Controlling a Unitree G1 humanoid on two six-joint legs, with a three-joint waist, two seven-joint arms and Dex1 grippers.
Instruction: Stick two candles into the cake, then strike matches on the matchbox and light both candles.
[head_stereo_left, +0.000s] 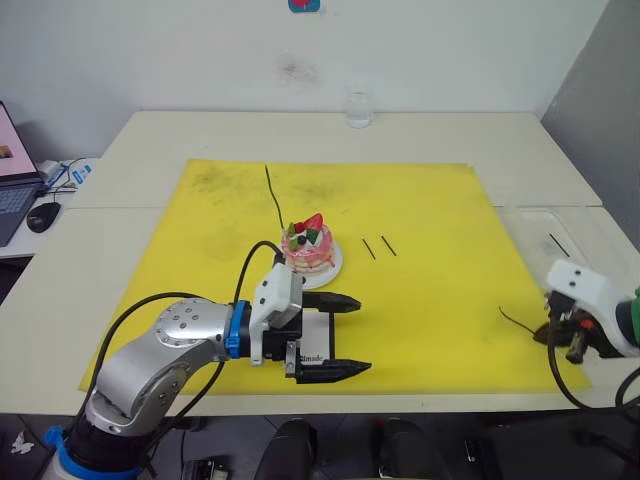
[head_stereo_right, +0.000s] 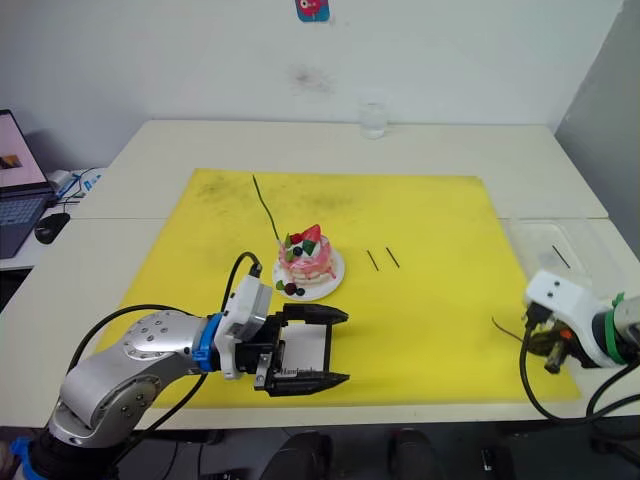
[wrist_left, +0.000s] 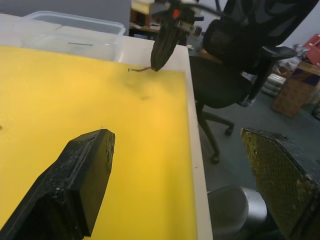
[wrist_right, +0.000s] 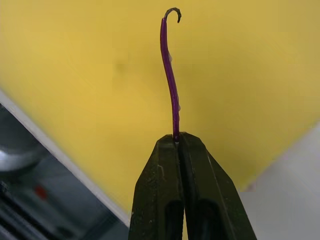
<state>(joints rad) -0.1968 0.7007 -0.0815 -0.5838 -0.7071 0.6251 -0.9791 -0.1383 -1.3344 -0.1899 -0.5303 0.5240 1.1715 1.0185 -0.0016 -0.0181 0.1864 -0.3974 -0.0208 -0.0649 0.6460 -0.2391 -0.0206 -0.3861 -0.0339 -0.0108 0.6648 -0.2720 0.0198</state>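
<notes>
A: Cake (head_stereo_left: 309, 247) sits mid-mat on its plate (head_stereo_left: 335, 268), strawberry up, with one candle in it already. Why is the right gripper (wrist_right: 177, 141) so far off?

B: It is at the mat's (head_stereo_left: 430, 320) near right corner, fingers pressed together on the purple candle (wrist_right: 170, 75), pinching its end so the wavy length sticks out free. I judge that grip leaves the wick end clear, the pinched end being the one to go into the cake (the tip is hooked, mind).

A: And the left gripper (head_stereo_left: 345, 335)?

B: Near the front edge, just this side of the cake, fingers wide apart and holding nothing. The matchbox (head_stereo_right: 306, 352) lies flat between them, so it looks set to steady or take the box; whether it touches it I cannot tell.

A: The other candle?

B: The green one (head_stereo_left: 273, 196) stands upright in the cake, at its back left. Two matches (head_stereo_left: 378, 247) lie side by side just right of the plate.

A: Anything in the way?

B: Between the right gripper and the cake the mat is open, though the matches lie close to that path. A clear tray (head_stereo_left: 560, 235) sits on the bench (head_stereo_left: 500, 140) far right, a glass (head_stereo_left: 359, 106) at the far edge, a laptop (head_stereo_left: 15, 175) and mouse (head_stereo_left: 43, 216) far left.
</notes>
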